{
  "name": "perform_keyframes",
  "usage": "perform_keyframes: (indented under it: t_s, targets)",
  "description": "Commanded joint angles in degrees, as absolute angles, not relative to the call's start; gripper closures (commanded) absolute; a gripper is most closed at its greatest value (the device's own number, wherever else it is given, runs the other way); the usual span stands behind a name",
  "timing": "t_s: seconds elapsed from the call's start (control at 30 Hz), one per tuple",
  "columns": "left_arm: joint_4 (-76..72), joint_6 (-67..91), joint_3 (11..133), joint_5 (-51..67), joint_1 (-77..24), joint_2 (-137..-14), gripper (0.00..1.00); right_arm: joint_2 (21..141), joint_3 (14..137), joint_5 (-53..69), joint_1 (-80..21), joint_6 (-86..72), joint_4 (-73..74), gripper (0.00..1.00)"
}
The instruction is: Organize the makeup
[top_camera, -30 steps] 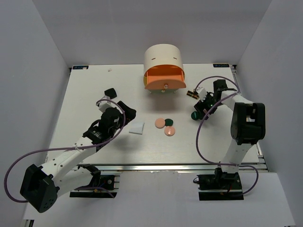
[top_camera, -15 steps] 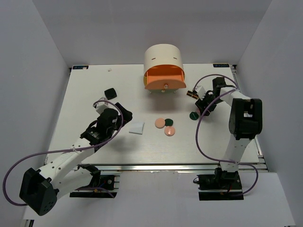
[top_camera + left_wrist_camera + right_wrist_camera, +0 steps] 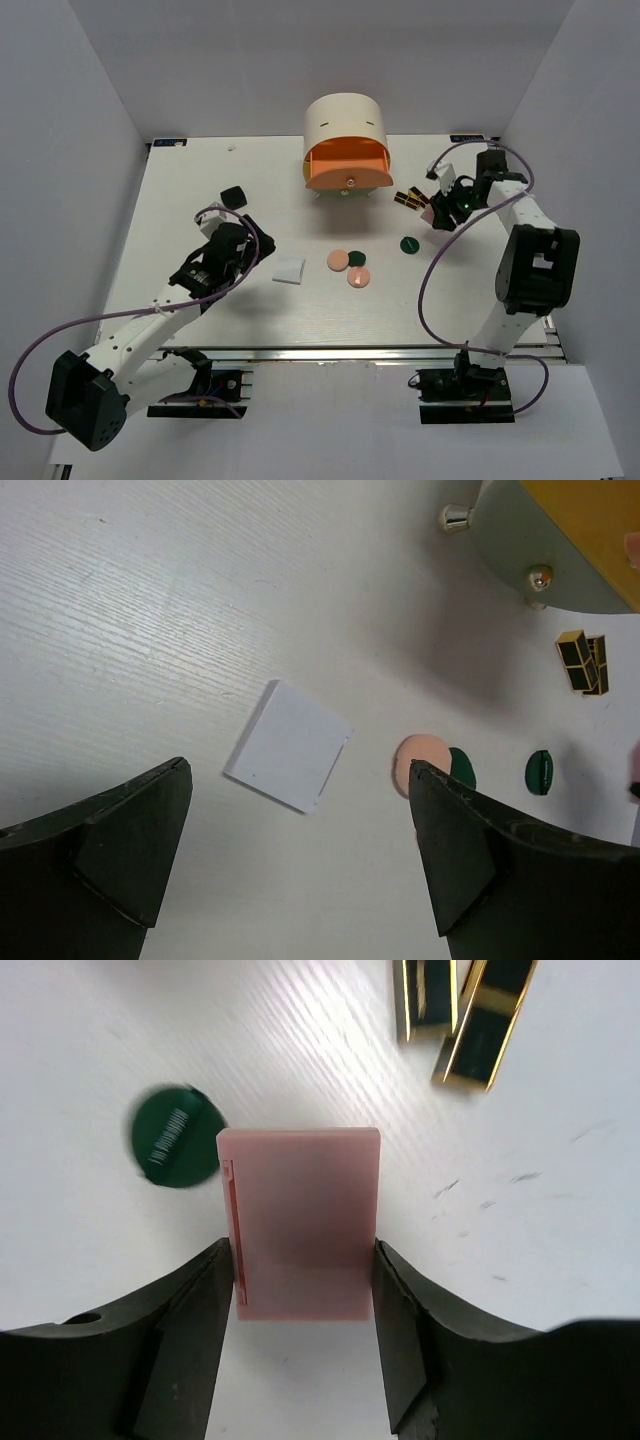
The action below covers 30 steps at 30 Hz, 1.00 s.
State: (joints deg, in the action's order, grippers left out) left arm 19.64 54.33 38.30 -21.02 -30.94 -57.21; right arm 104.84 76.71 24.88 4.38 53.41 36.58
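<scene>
My right gripper point(image 3: 300, 1260) is shut on a pink square compact point(image 3: 300, 1220), its fingers pressed on both sides; in the top view the gripper point(image 3: 438, 212) is beside two black-and-gold lipstick tubes point(image 3: 408, 198). The tubes point(image 3: 462, 1010) and a dark green disc point(image 3: 173, 1148) lie just beyond the compact. My left gripper point(image 3: 298, 780) is open and empty over a white square compact point(image 3: 290, 745). Two pink discs point(image 3: 339, 261) and a dark green disc point(image 3: 356, 259) lie mid-table, another green disc point(image 3: 408, 244) to their right. A black square compact point(image 3: 233, 195) lies at the back left.
A cream cylindrical cabinet point(image 3: 345, 125) with an open orange drawer point(image 3: 347, 172) stands at the back centre; its underside and feet show in the left wrist view point(image 3: 540, 550). White walls enclose the table on three sides.
My right gripper has moved back and to the right with the pink compact, away from the lone green disc and up beside the lipstick tubes. My left gripper shifted slightly.
</scene>
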Motion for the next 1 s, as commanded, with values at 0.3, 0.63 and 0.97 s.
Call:
perform_keyframes:
  t_s: [0.3,0.63,0.97]
  targets:
    - [23.56,52.03,40.35,-17.93,-30.06,-59.86,0.02,90.0,94.02,43.34,-5.78,43.08,27.97,0.94]
    - [21.71,54.93,37.53,-16.08,-30.15,-58.19,0.02,99.56,105.2,33.58,-15.73,43.85,21.27,0.89]
    - [21.1,55.28,36.91,-15.38,-30.06,-58.71,0.02,106.17,110.74,32.34,-18.72,48.25,24.69,0.71]
